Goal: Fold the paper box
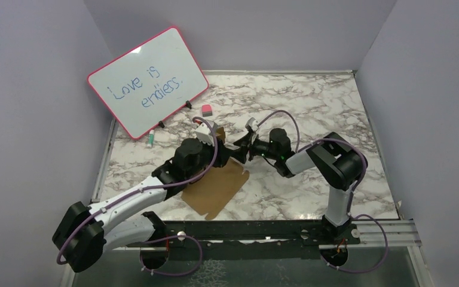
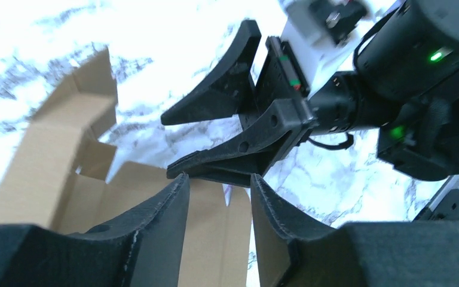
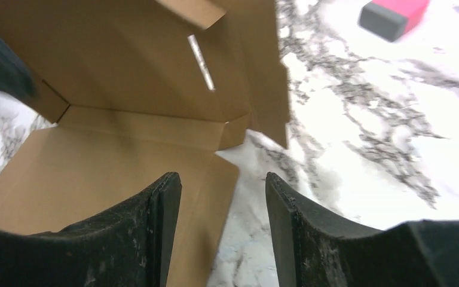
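paper box [image 1: 215, 186]: mid-table, long axis roughly near-to-far, far flaps raised | left gripper [image 2: 218, 177]: jaws part-open, empty, over box's far end | right gripper [image 3: 221, 177]: jaws apart, empty, box edge just ahead-left | both about equally near

The arms [image 1: 125, 203] have white links, black joints, purple cables [image 1: 282, 112] and black fingers [image 3: 155, 227].
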You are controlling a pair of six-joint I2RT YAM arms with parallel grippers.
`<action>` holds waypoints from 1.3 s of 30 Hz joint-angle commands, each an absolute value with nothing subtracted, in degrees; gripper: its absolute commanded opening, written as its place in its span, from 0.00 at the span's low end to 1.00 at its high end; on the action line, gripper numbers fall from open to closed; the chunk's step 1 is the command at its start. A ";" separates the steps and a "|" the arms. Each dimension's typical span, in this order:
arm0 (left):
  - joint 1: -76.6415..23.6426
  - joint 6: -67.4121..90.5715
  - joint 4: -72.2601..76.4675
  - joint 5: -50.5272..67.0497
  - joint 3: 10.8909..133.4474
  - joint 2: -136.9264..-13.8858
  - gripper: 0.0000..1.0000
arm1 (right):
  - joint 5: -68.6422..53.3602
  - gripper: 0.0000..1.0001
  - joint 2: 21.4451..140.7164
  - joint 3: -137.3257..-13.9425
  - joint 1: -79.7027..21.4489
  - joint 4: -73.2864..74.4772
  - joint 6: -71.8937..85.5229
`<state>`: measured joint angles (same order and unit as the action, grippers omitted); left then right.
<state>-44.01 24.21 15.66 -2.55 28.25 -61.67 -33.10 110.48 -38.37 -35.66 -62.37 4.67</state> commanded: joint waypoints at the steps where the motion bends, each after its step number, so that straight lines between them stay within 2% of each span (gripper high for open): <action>1: -44.09 20.13 -5.01 -8.02 37.48 -55.85 0.47 | -33.37 0.60 107.70 -39.13 -33.06 -59.35 2.98; 4: -43.82 20.18 -12.64 -12.17 43.14 -54.75 0.50 | -34.63 0.60 107.47 -41.18 -32.04 -58.31 2.41; 8: -41.86 19.10 -23.17 -15.93 50.07 -57.38 0.60 | -36.48 0.61 108.37 -45.39 -31.56 -55.02 0.89; 12: -36.42 16.21 -30.32 -10.58 54.36 -60.50 0.64 | -37.68 0.63 110.26 -49.25 -31.47 -53.10 0.53; 18: -30.60 11.18 -32.87 -1.29 56.26 -63.20 0.66 | -41.23 0.64 114.04 -54.05 -31.48 -51.49 -1.64; 21: -29.30 10.05 -32.81 2.14 56.22 -64.76 0.62 | -42.86 0.64 115.34 -55.80 -31.47 -51.05 -2.17; 24: -28.18 9.28 -32.70 3.24 55.91 -66.61 0.55 | -45.16 0.63 116.41 -57.45 -31.49 -50.33 -2.60; 28: -26.97 8.65 -32.16 5.67 55.60 -68.39 0.49 | -47.26 0.59 117.52 -58.59 -31.48 -50.35 -2.59; 39: -25.54 8.09 -30.09 8.96 53.84 -70.27 0.40 | -49.83 0.34 116.28 -56.65 -31.46 -50.83 -2.30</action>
<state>-26.00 8.95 -31.33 5.72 54.02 -69.56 -47.68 116.79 -57.98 -31.51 -50.35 -1.72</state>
